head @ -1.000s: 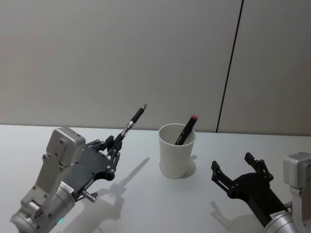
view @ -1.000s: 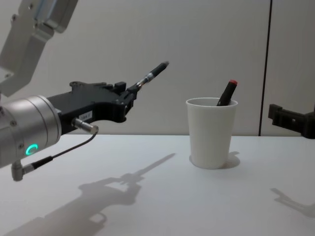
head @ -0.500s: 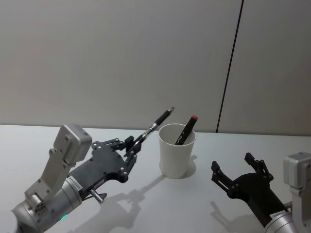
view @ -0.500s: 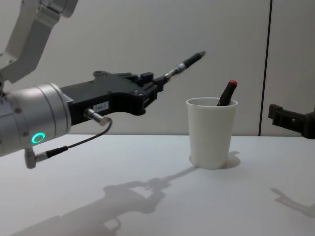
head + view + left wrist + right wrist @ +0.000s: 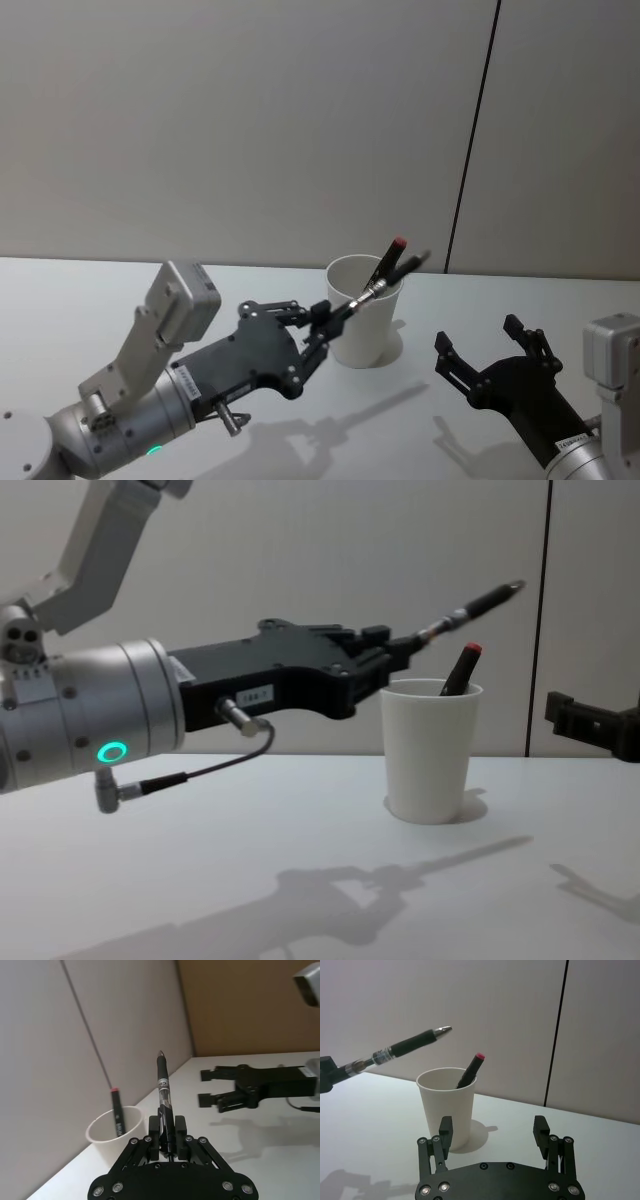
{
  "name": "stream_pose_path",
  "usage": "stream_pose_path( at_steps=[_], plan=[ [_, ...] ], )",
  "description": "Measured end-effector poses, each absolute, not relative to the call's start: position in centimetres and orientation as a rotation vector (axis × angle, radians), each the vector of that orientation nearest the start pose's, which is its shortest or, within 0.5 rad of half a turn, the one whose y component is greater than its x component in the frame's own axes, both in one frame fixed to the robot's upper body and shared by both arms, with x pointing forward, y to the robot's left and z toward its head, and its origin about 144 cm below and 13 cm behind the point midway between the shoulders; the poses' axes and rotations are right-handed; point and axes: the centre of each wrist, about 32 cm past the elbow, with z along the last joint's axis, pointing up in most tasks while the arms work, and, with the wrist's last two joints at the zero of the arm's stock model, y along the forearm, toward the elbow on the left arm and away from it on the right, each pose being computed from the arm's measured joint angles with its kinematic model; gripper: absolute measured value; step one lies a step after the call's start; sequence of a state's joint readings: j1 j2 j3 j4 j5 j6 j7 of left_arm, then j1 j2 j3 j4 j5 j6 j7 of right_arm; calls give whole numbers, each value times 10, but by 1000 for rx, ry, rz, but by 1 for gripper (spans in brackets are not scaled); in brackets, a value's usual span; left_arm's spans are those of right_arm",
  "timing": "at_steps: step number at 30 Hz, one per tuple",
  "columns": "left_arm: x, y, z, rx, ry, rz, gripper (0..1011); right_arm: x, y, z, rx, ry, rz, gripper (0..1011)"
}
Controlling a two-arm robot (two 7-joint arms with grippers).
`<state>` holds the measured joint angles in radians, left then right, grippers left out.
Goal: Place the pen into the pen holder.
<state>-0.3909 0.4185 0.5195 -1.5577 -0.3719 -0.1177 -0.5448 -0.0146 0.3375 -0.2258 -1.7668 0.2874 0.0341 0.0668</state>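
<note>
My left gripper [image 5: 325, 315] [image 5: 385, 652] [image 5: 166, 1132] is shut on the lower end of a black pen [image 5: 388, 279] [image 5: 465, 610] [image 5: 162, 1085] [image 5: 405, 1045]. The pen tilts upward, and its tip reaches past the right side of the pen holder [image 5: 358, 335] [image 5: 428, 755] [image 5: 106, 1134] [image 5: 445, 1105], a white paper cup standing upright on the table. A second black pen with a red end [image 5: 391, 254] [image 5: 462, 668] [image 5: 116, 1112] [image 5: 471, 1067] leans inside the cup. My right gripper [image 5: 480, 336] [image 5: 492, 1127] [image 5: 204, 1087] [image 5: 575, 718] hangs open and empty to the right of the cup.
The white table [image 5: 90, 290] runs up to a grey wall with a dark vertical seam [image 5: 472, 150] behind the cup. Bare tabletop lies in front of the cup and between the two arms.
My left gripper has carried the pen to the right, from well left of the cup to right beside it, so the pen's tip now reaches past the cup's right edge. The right arm has not moved.
</note>
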Motion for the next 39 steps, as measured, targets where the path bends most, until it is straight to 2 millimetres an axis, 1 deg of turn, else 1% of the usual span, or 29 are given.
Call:
stream_pose_path(
  at_steps=[6,13,30,39],
  plan=[
    [527,197,1234,-47,-301,480,186,443,-237,1189,26,-75,-1229,1001],
    [527,192,1234,-54,-297,437,186,443,-237,1189,26,-75,-1229,1001],
    [526,188,1233,-65,-293,410,186,443,-238,1189,26,-75,-1227,1001],
    [526,187,1233,-67,-292,405,186,443,-244,1191,55,-56,-1191,1001]
  ],
)
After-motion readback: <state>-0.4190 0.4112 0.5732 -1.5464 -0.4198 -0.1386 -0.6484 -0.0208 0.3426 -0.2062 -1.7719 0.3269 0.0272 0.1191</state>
